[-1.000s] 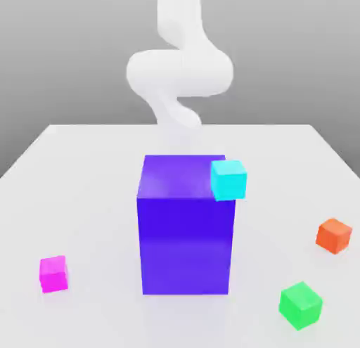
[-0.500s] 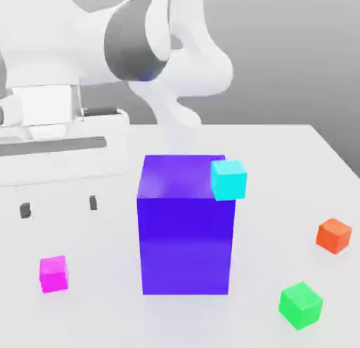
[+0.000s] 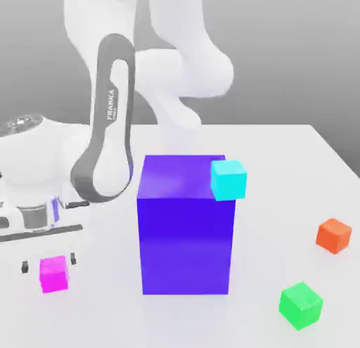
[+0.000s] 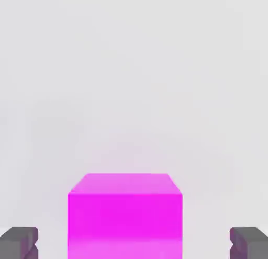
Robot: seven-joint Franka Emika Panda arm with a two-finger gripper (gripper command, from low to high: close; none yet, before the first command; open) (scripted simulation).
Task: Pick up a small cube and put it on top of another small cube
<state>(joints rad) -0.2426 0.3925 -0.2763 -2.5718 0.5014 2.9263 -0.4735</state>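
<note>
The small magenta cube (image 3: 53,274) rests on the white table at the exterior view's left, near the front. My gripper (image 3: 48,263) hangs open right over it, one dark fingertip (image 3: 25,267) on each side of the cube with gaps between. In the hand view the magenta cube (image 4: 125,216) sits between the two grey fingertips (image 4: 20,242), untouched. The small green cube (image 3: 300,305) lies at the front on the exterior view's right, far from the gripper.
A tall purple block (image 3: 185,223) stands mid-table, just right of the gripper. A cyan cube (image 3: 228,179) sits at its upper right corner. An orange cube (image 3: 333,235) lies at the right. The white arm (image 3: 112,121) arches above the left side.
The hand has dropped from above the table down to the magenta cube, its fingertips now flanking it. The cubes have not moved.
</note>
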